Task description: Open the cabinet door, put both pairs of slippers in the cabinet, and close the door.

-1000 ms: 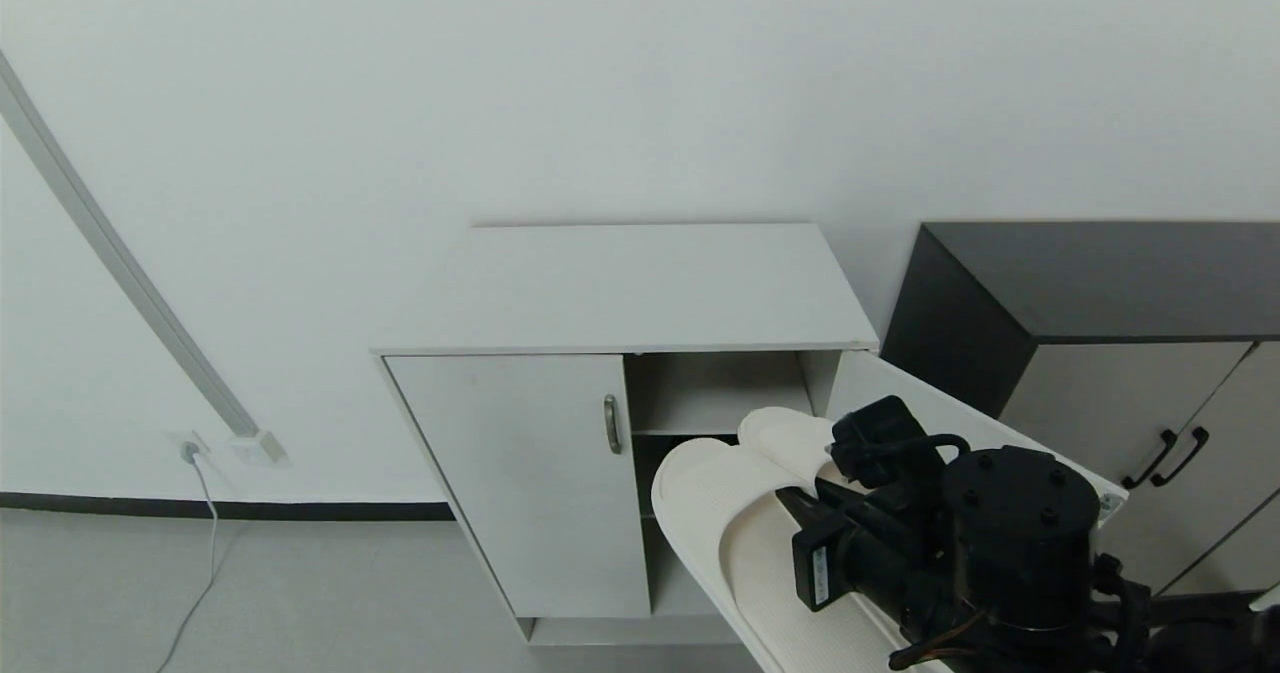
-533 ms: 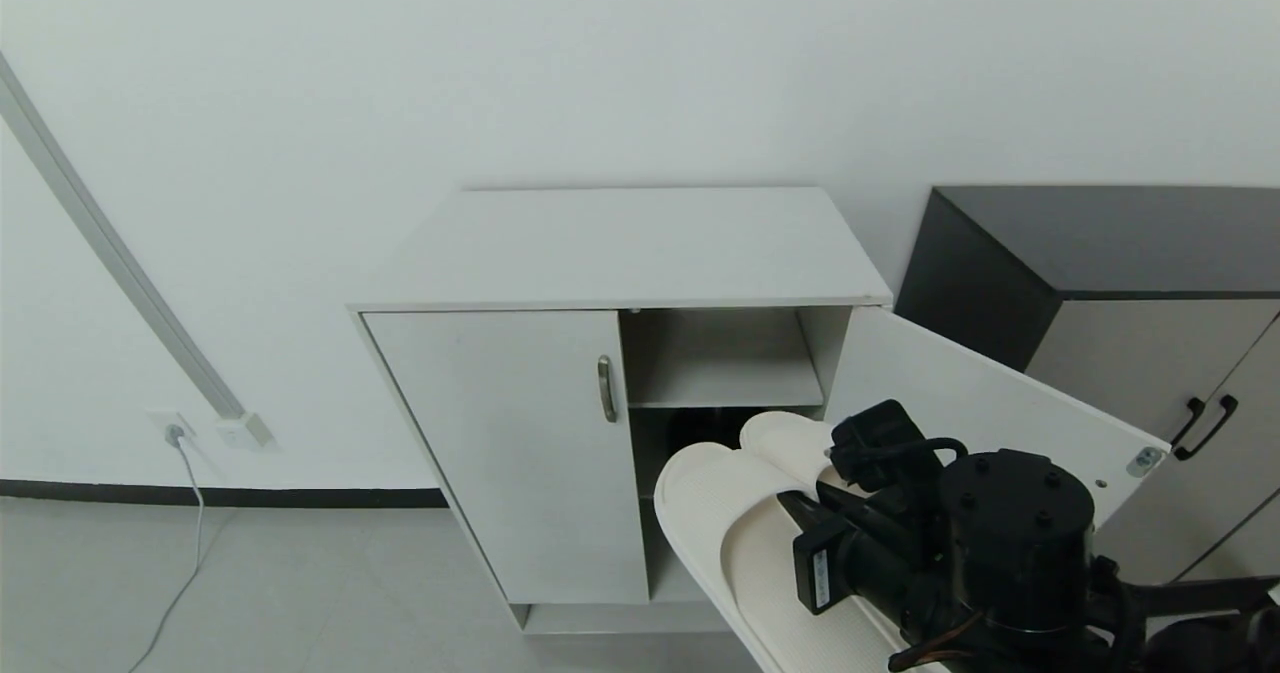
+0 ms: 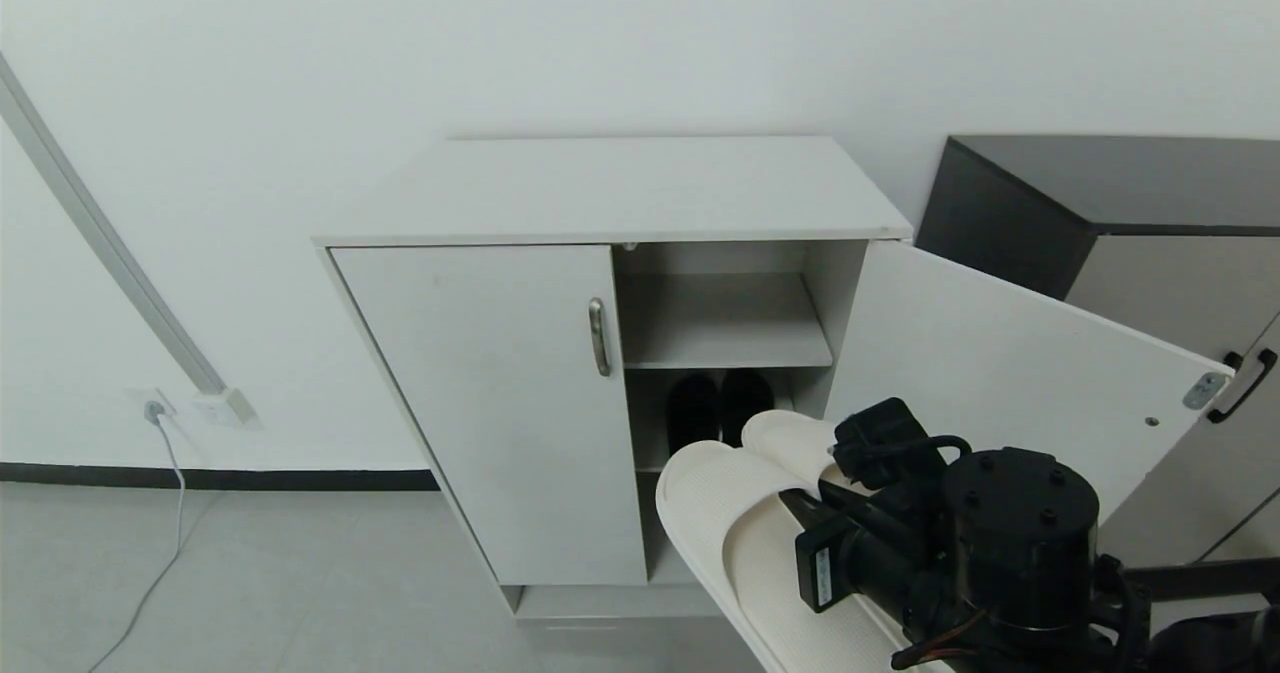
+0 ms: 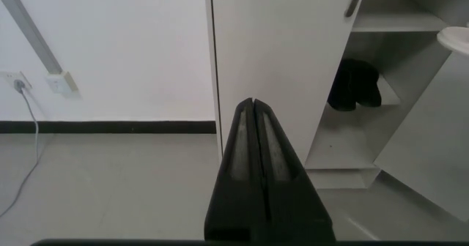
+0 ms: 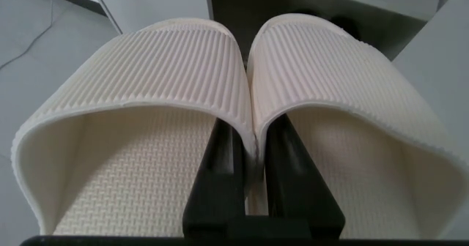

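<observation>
I saw head camera shift: cabinet (image 3: 620, 188) higher in frame, black slippers (image 3: 720, 405) revealed on shelf (image 3: 725, 358). My right gripper (image 5: 253, 158) pinched cream slippers (image 3: 720, 513), 5 o'clock of black pair, beside open door (image 3: 1000, 363). My left gripper (image 4: 253, 129) pressed together, empty.

Left gripper (image 4: 253, 108) jaws pressed together, right gripper (image 5: 254, 140) jaws clamped on cream slippers (image 5: 176, 63)

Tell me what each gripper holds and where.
Right gripper clamps the white slippers by their touching inner side walls, one finger inside each. Left gripper: shut, empty.
</observation>
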